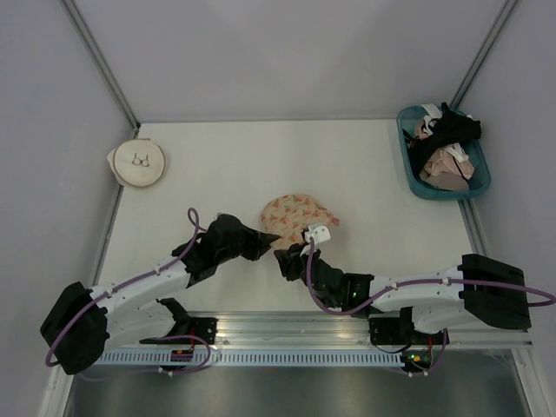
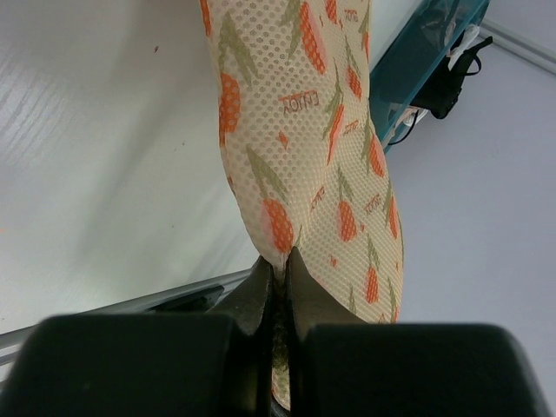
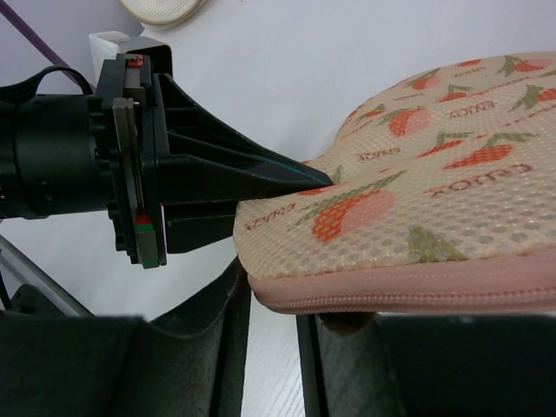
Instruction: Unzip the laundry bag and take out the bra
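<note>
The laundry bag (image 1: 298,213), a peach mesh pouch with orange prints, lies at the table's near middle. Its pink zipper rim (image 3: 408,294) looks zipped shut. My left gripper (image 1: 270,239) is shut on the bag's left edge, and in the left wrist view (image 2: 282,265) the fabric (image 2: 304,130) is pinched between the fingers. It also shows in the right wrist view (image 3: 320,179). My right gripper (image 1: 291,257) sits at the bag's near edge. Its jaws (image 3: 276,300) stand slightly apart under the rim with bare table between them. The bra is hidden.
A round cream pouch with a bra drawing (image 1: 139,162) lies at the far left. A teal basket (image 1: 413,169) with black and beige-pink garments stands at the far right. A metal rail (image 1: 287,326) runs along the near edge.
</note>
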